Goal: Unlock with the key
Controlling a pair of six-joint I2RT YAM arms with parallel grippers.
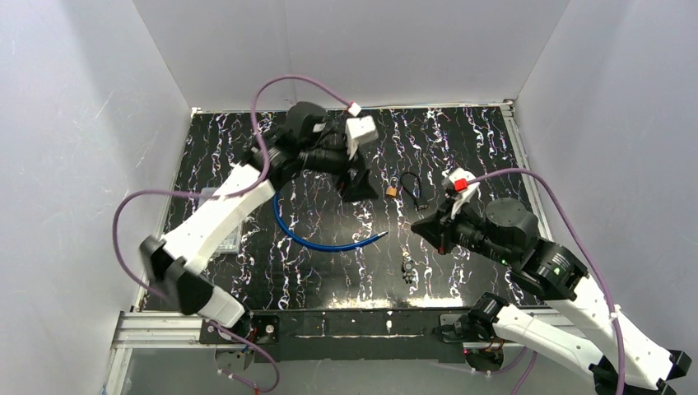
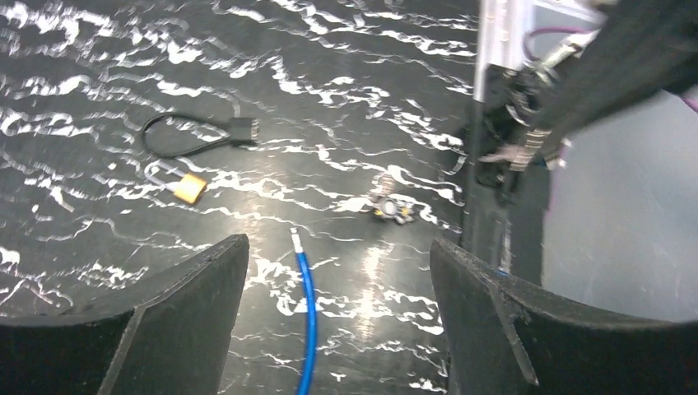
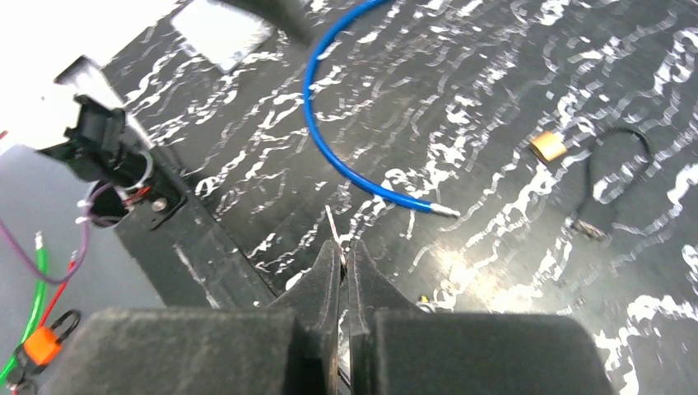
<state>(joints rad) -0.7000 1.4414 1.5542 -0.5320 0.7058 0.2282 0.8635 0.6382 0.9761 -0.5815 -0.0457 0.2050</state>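
Note:
A small brass padlock lies on the black marbled table beside a black cable loop. It also shows in the left wrist view and in the right wrist view. My left gripper is open and empty just left of the padlock; its fingers frame a blue cable. My right gripper is shut on a key, whose thin metal blade sticks out past the fingertips. It hovers in front of the padlock, apart from it.
A small bunch of keys lies near the front edge, also in the left wrist view. The blue cable curves across the middle. A clear plastic box sits at the left under my left arm. White walls enclose the table.

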